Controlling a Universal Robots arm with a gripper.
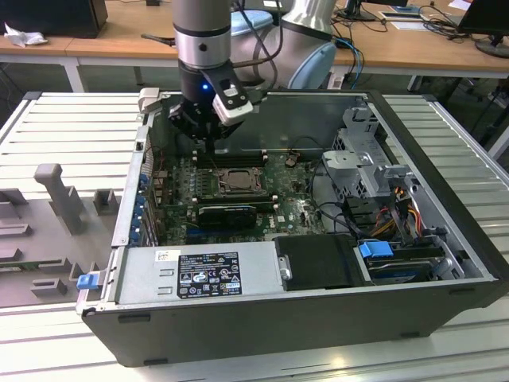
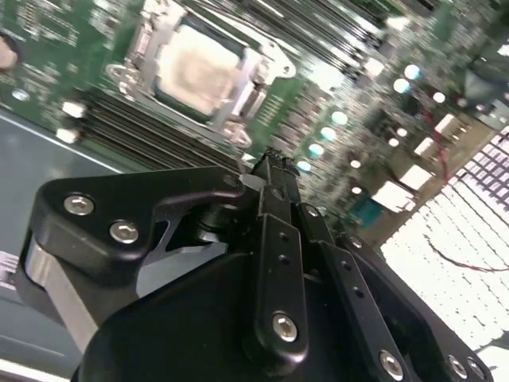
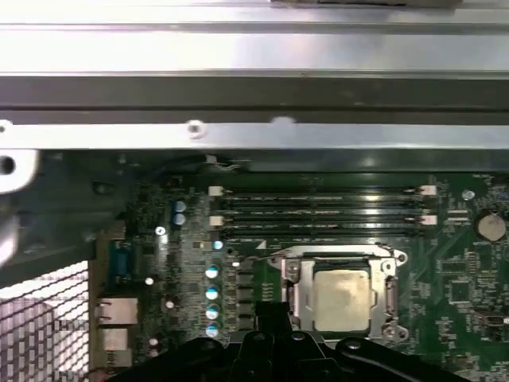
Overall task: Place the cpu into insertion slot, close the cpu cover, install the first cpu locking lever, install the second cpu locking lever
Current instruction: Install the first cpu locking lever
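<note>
The cpu (image 3: pixel 342 298) lies flat in its socket on the green motherboard (image 1: pixel 296 205), its pale metal top showing through the window of the cpu cover (image 3: pixel 337 256). The cover's frame lies down around the chip. In the second wrist view the cpu (image 2: pixel 203 72) and the cpu cover (image 2: pixel 151 36) sit beyond the black fingers. My gripper (image 2: pixel 270 159) is shut with nothing in it. It hangs above the board, a little off the socket (image 1: pixel 236 181) toward the case's far wall. The gripper (image 1: pixel 213 142) is over the memory slots, and its tips (image 3: pixel 270 312) show beside the socket.
The open computer case (image 1: pixel 262 318) rests on a slatted metal table. Memory slots (image 3: pixel 318 203) run along the socket's far side. A power supply (image 1: pixel 199 274) sits at the near edge, a drive cage (image 1: pixel 358 151) and cables (image 1: pixel 398 208) at the exterior view's right.
</note>
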